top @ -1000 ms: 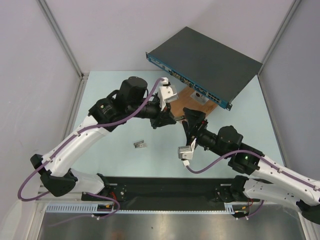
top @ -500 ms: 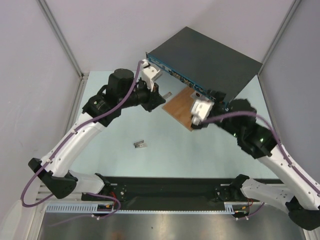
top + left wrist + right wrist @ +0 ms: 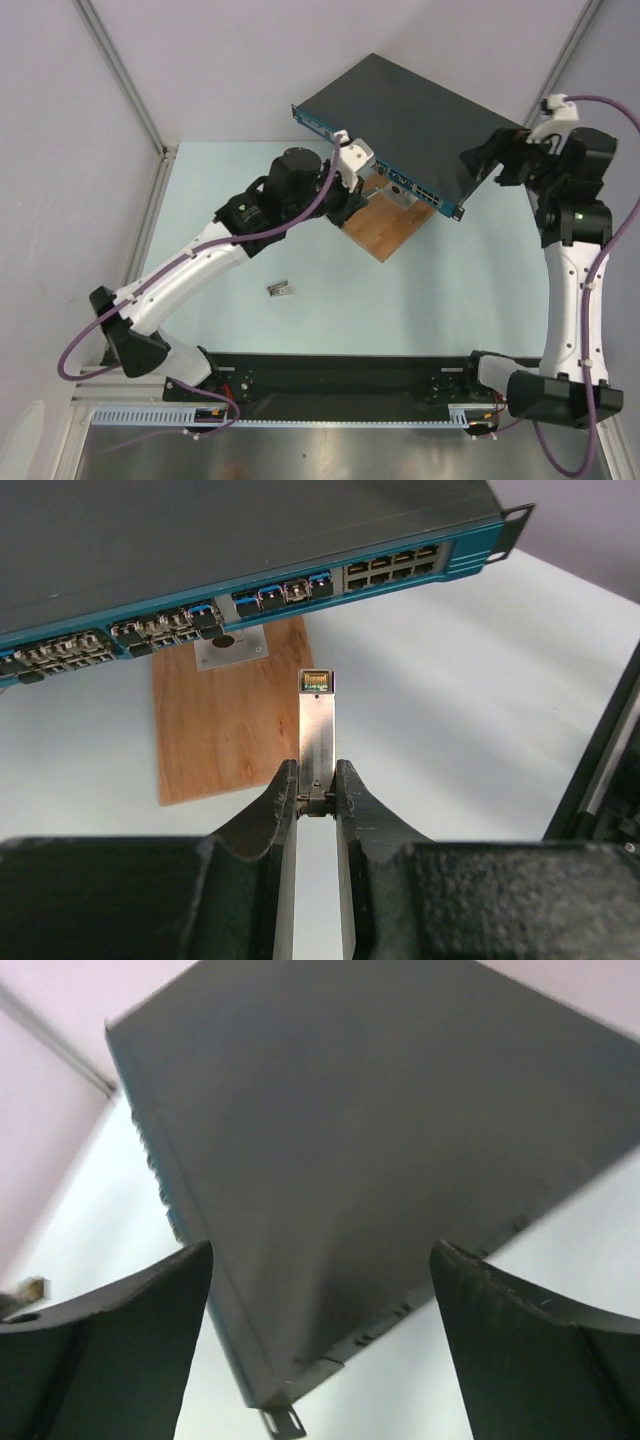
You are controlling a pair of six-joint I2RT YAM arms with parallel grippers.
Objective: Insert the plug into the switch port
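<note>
A brown wooden board [image 3: 385,228] lies flat on the pale blue-green table [image 3: 460,290], right of centre and toward the far side. A small grey metal plate [image 3: 231,647] sits at its far edge. A small grey metal piece [image 3: 280,289] lies well apart from the board, nearer and to the left.

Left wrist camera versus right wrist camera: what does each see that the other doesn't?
Only the left wrist view shows the plug, a slim metal piece pinched in the left gripper and pointing toward the blue, port-lined front of the switch, with the brown wooden board on the table before it. Only the right wrist view shows the right gripper, fingers spread wide with nothing between them, above the broad dark top; it is blurred and no ports can be made out. Both show the switch and the pale table.
</note>
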